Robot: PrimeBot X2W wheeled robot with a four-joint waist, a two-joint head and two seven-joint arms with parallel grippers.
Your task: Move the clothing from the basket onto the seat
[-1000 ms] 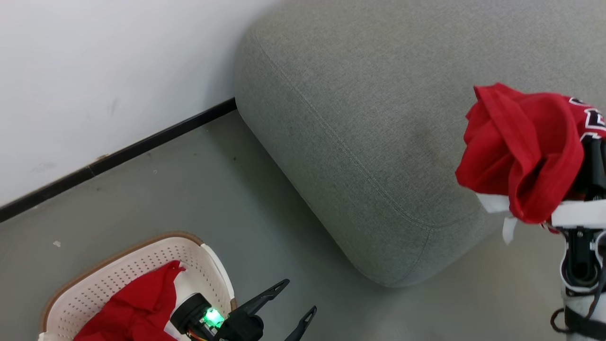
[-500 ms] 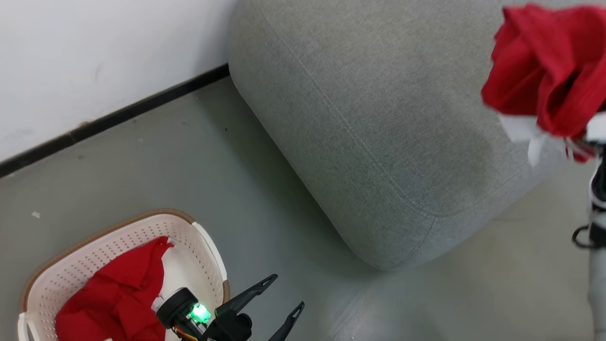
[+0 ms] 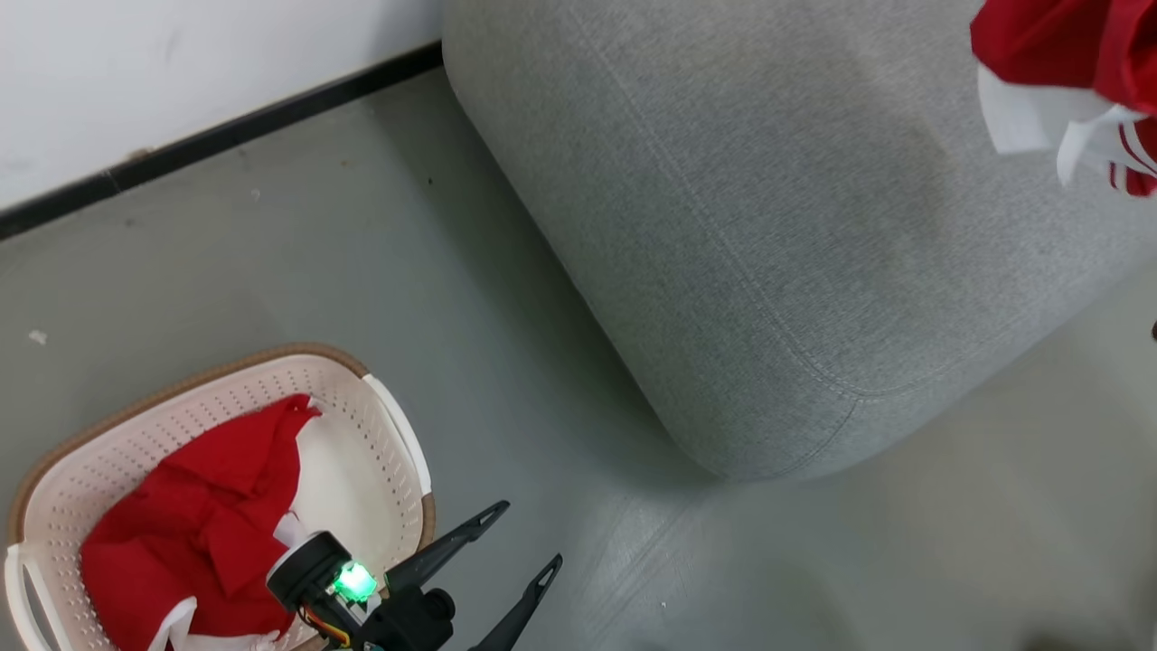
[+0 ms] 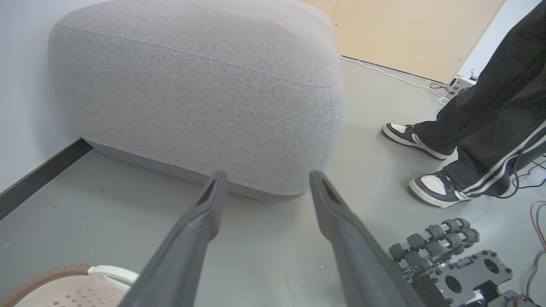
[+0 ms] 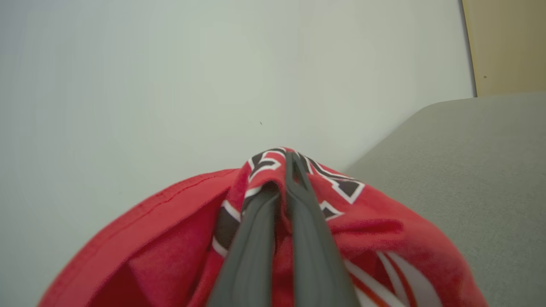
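The right gripper (image 5: 290,160) is pinched tight on the red garment with numerals (image 3: 1039,36) — the cloth bunches around its dark fingers and hangs in the air at the right side of the grey seat (image 3: 768,199). The other red garment (image 3: 190,533) lies crumpled in the white basket (image 3: 226,389) on the floor. Just beside the basket the left gripper (image 3: 527,535) hovers, fingers spread wide and empty — a person's shoes (image 4: 431,189) stand past the seat.
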